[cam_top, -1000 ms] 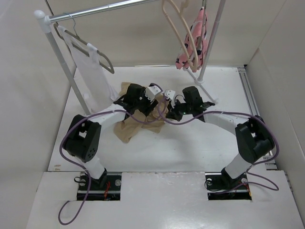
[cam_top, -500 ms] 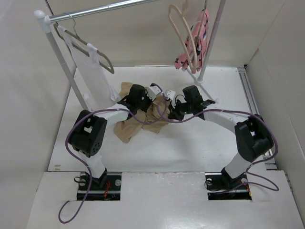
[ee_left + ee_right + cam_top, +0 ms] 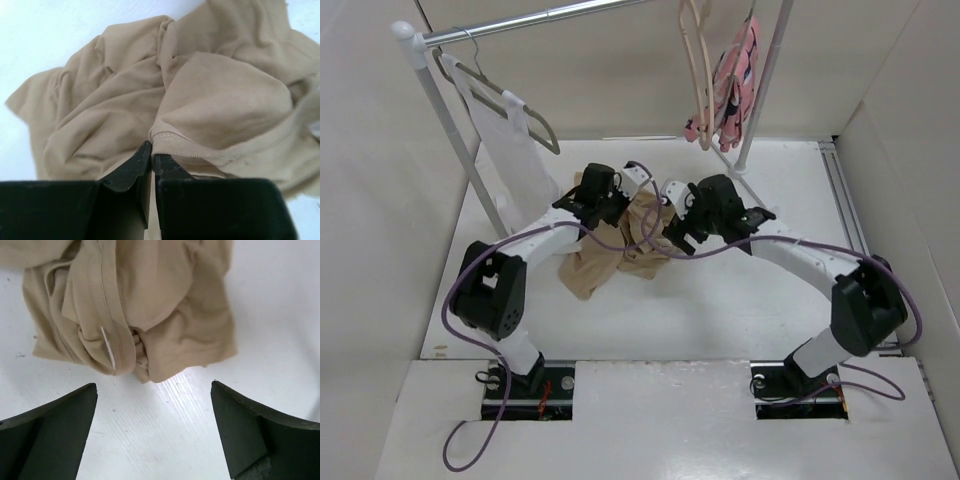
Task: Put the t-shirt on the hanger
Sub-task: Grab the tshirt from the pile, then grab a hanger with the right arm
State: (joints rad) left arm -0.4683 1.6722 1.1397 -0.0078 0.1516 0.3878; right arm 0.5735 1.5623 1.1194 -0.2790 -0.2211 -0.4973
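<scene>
The tan t-shirt (image 3: 592, 268) lies crumpled on the white table between the two arms. My left gripper (image 3: 151, 151) is shut on a ribbed edge of the t-shirt (image 3: 225, 100), which bunches up just past the fingertips. My right gripper (image 3: 154, 385) stands wide open well above the table with nothing between its fingers. A folded lump of the shirt (image 3: 165, 300) with its small white label (image 3: 107, 347) lies just beyond it. The pale beige hanger (image 3: 698, 70) hangs from the rail at the back right, far from both grippers.
A pink patterned garment (image 3: 735, 65) hangs beside the hanger. A white garment (image 3: 510, 150) on a thin grey hanger hangs at the left end of the rail (image 3: 540, 20). The rack's white poles (image 3: 450, 130) (image 3: 760, 100) stand on the table, and walls enclose it.
My left gripper has shut on the t-shirt's edge. My right gripper has opened wide and let go of the cloth. Both wrists moved slightly towards the back, and the beige hanger swung.
</scene>
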